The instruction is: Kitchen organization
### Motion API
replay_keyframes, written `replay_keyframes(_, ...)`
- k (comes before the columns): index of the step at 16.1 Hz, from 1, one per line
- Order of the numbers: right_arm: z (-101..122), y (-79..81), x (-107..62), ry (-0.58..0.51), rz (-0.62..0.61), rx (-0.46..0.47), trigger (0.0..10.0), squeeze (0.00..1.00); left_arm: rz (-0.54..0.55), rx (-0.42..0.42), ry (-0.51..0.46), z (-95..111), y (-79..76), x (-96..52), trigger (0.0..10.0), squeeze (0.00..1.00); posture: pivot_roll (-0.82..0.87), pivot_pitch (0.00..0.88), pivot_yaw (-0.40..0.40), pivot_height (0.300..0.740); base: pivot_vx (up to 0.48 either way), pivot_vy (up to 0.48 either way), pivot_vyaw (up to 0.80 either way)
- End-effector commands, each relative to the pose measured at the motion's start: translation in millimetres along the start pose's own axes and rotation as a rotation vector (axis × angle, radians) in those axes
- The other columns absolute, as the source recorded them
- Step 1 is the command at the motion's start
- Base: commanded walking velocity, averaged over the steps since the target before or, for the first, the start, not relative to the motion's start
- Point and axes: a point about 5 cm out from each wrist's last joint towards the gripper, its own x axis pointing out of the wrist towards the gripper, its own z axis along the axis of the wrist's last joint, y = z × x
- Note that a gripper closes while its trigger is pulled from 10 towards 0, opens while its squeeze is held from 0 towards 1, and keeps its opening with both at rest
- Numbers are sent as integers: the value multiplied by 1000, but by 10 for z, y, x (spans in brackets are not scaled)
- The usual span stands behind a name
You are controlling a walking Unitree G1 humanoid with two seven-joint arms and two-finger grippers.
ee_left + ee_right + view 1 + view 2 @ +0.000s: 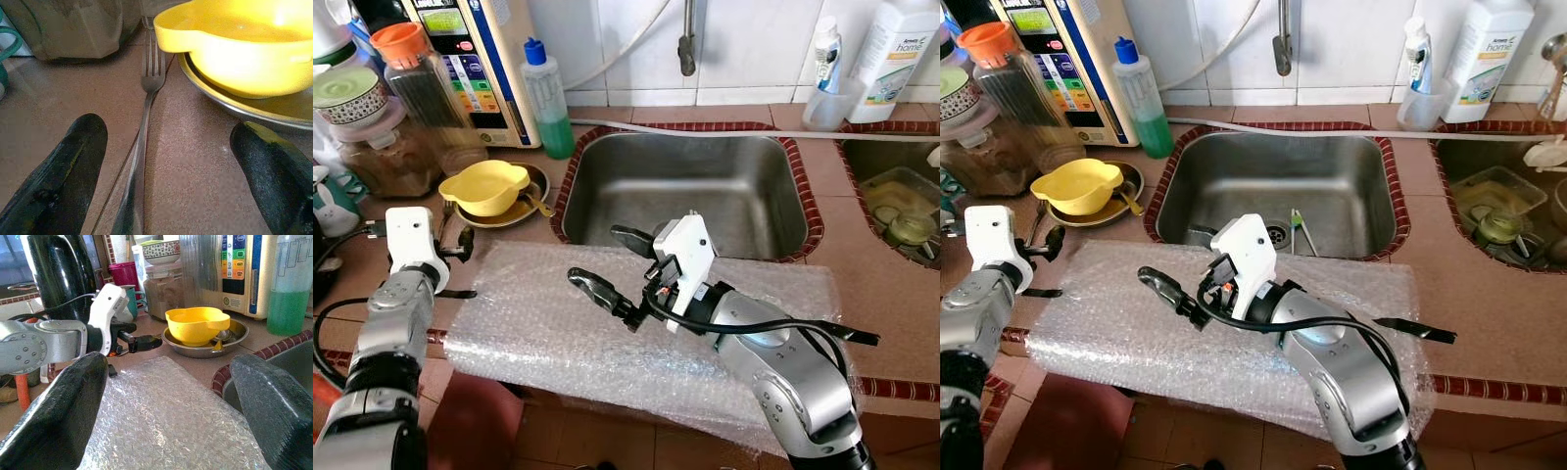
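A fork (146, 107) lies flat on the brown counter, its tines toward a big jar (396, 157). My left gripper (168, 129) is open and low over the counter, one finger on each side of the fork's handle; it sits at the left (448, 245). Just beyond the fork, a yellow bowl (484, 186) rests on a metal plate (530, 213) together with a spoon. My right gripper (612, 264) hangs open and empty above a sheet of bubble wrap (529, 328) spread along the counter's front edge.
A steel sink (705, 186) lies behind the wrap, with a green-handled brush (1298, 230) near its drain. A green soap bottle (548, 98), a water purifier (475, 59) and jars crowd the back left. A second basin (901, 211) holds dishes at the right.
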Motion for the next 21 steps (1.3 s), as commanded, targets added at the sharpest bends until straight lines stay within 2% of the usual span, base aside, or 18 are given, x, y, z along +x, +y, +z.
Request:
replay_keyframes(1, 51, 51, 9, -17, 18, -4, 10000, 1000, 45, -8, -3, 22, 96, 7, 10000, 0, -220, 119, 133, 740, 0, 0, 0)
replay_keyframes(6, 51, 59, 6, -12, 23, -3, 10000, 1000, 88, -6, 28, -6, 196, 18, 10000, 0, -221, 122, 131, 740, 0, 0, 0)
replay_keyframes(9, 45, 67, 4, -8, 26, 6, 10000, 1000, 74, -5, 84, -117, 237, 0, 10000, 0, -220, 123, 131, 740, 0, 0, 0)
replay_keyframes(10, 54, 64, 8, -15, 18, 16, 10000, 1000, 86, -9, 86, -128, 256, -5, 4863, 0, -220, 123, 131, 740, 0, 0, 0)
replay_keyframes(11, 65, 64, 14, -23, 15, 26, 10000, 1000, 80, -11, 92, -136, 254, -6, 3569, 0, -219, 123, 130, 740, 0, 0, 0)
replay_keyframes(12, 74, 62, 19, -26, 17, 24, 10000, 1000, 68, -20, 108, -162, 253, -9, 0, 0, -218, 123, 129, 740, 0, 0, 0)
replay_keyframes(21, 54, 63, 23, -12, 19, 16, 10000, 1000, -1, -54, 162, -262, 194, -19, 0, 0, -218, 125, 128, 740, 0, 0, 0)
